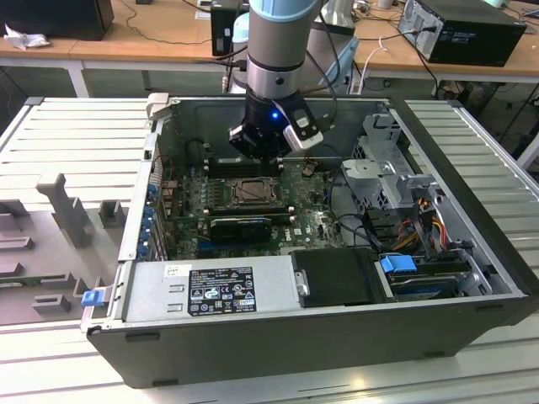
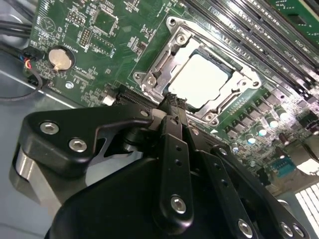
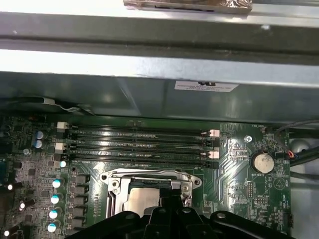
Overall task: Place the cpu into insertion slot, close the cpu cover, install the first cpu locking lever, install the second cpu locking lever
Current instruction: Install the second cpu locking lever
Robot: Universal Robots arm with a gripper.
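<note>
Just above the insertion slot [image 2: 199,79], hovering with claw [image 2: 174,102] pinched shut and empty over the seated cpu [image 2: 198,80], seemingly light, stiff, fragile, best gripped by edges.

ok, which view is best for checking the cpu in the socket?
Second wrist view: the cpu lies flat, its pale face fully visible inside the metal frame. First wrist view shows part of it behind the gripper. Exterior view shows just a small dark socket.

The gripper [image 1: 266,155] hangs just above the insertion slot [image 1: 252,192] inside the computer case [image 1: 472,278].
</note>
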